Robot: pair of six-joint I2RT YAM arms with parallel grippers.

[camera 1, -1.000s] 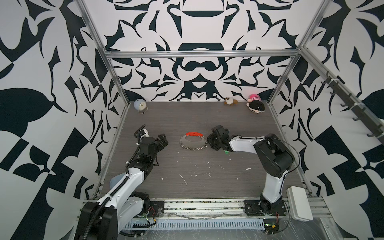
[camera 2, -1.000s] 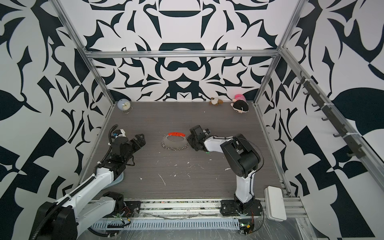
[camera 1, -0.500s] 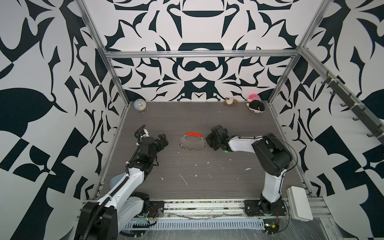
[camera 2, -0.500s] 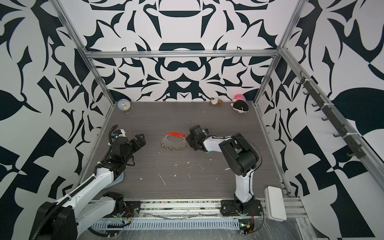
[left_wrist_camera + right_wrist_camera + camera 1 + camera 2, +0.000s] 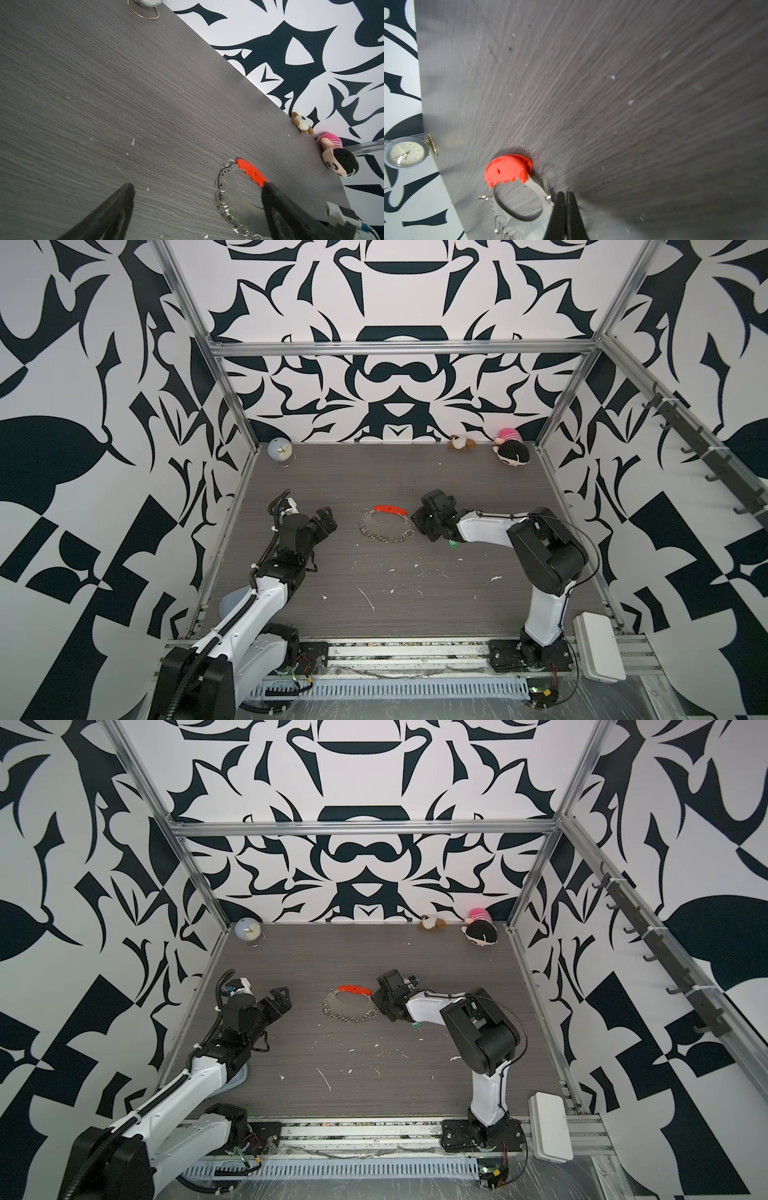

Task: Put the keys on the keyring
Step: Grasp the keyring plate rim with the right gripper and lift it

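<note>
Plainly, the writing in view is the ring of numerals on the one clock (image 5: 405,154) dial, too small to read. One keyring (image 5: 384,526) lies flat mid-table (image 5: 374,477), with one red-orange piece (image 5: 390,510) on its far side and small silver rings (image 5: 386,537) strung along its near side, too fine to count. The keys (image 5: 452,545), one green tag, lie on the table partly under the right arm (image 5: 482,531), apart from the keyring. The right gripper (image 5: 565,196) is clenched, tips pressed together at the keyring's rim. The left gripper (image 5: 326,521) gapes wide, empty, left of the keyring. Two plush toys sit by the back wall: a dog (image 5: 462,443) and a doll (image 5: 513,452)
</note>
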